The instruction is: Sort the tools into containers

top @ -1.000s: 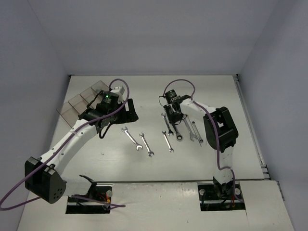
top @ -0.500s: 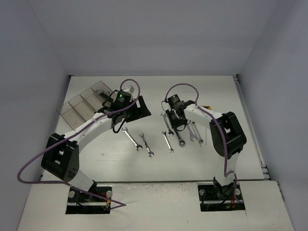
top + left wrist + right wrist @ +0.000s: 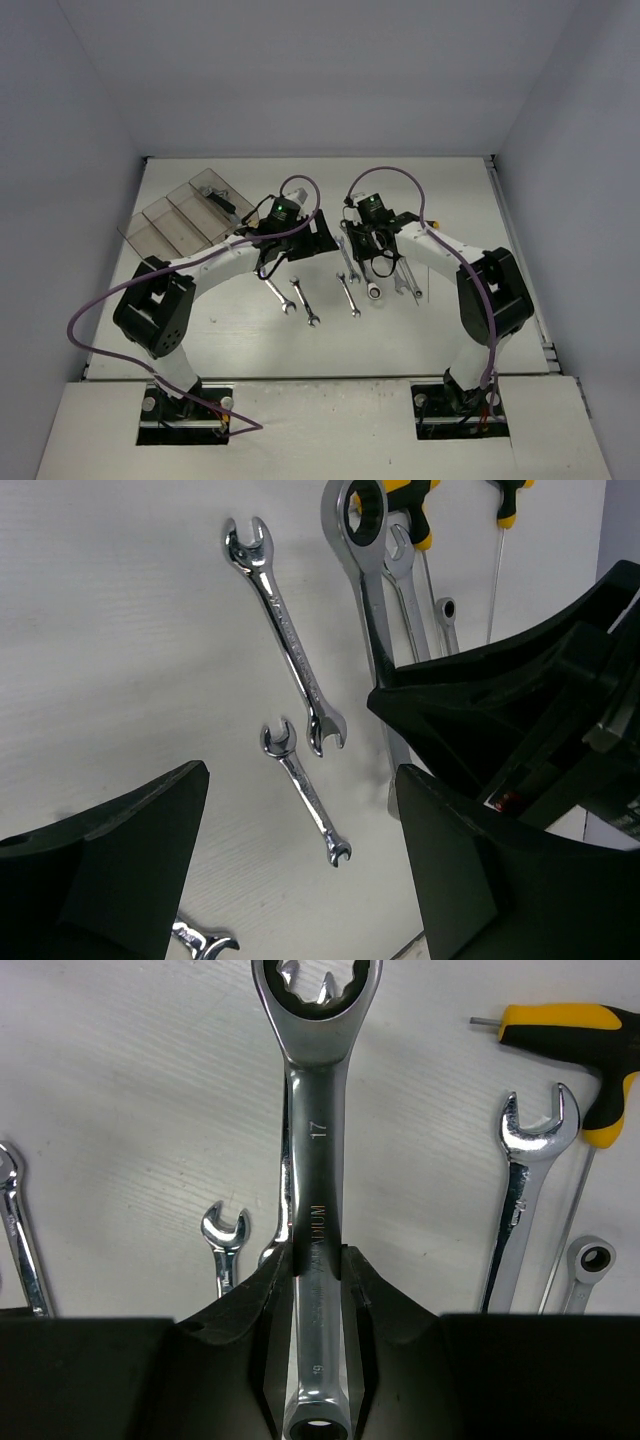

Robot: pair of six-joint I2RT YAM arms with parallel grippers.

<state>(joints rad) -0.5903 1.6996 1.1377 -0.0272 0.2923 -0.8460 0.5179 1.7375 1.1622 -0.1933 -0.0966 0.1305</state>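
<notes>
Four clear smoky bins [image 3: 180, 215] stand in a row at the back left. My right gripper [image 3: 368, 248] is shut on a large ratcheting ring wrench marked 17 [image 3: 315, 1150], gripping its shaft [image 3: 316, 1260]; the ring end points away from the wrist. The same wrench shows in the left wrist view [image 3: 362, 540]. My left gripper [image 3: 316, 236] is open and empty [image 3: 300, 870], above a small open-end wrench [image 3: 305, 790] and a longer one [image 3: 285, 630], just left of the right gripper.
Several loose wrenches [image 3: 303, 300] lie in the table's middle. A combination wrench [image 3: 520, 1200], a small ring wrench [image 3: 590, 1260] and a yellow-handled hex key [image 3: 570, 1020] lie right of the held wrench. A small dark object [image 3: 224, 200] is at the rightmost bin.
My left arm has swung right, from over the bins to the middle beside the right gripper. My right gripper has risen slightly over the wrenches.
</notes>
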